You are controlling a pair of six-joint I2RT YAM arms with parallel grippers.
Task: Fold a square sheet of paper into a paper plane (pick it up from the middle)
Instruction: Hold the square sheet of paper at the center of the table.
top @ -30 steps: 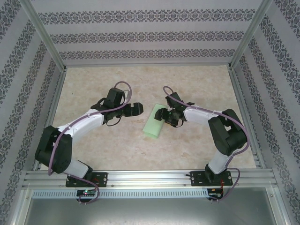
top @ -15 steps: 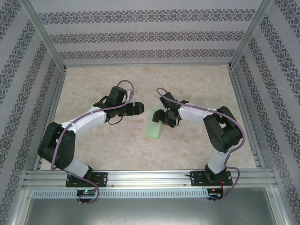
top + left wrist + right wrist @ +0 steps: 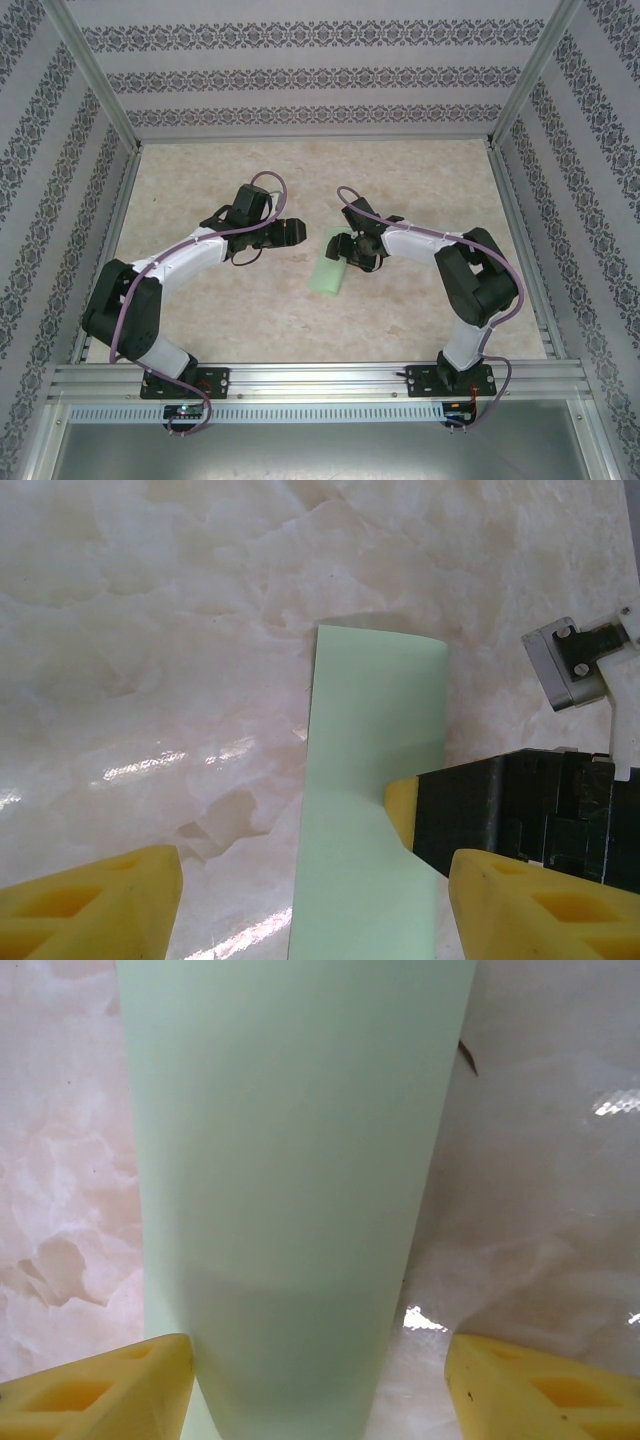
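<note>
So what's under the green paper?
The marbled table shows all around the green paper, which rests on it. Whatever sits right beneath the sheet is covered, so I cannot tell.

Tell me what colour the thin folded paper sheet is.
The thin folded paper sheet is plain pale green, clearest in the right wrist view.

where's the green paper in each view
top external: green paper just below the picture's centre, a narrow strip lying on the table.
left wrist: green paper right of centre, running from the bottom edge up to well above mid-frame.
right wrist: green paper in the centre, running top to bottom.
shared landmark: the marbled beige table under it.
</note>
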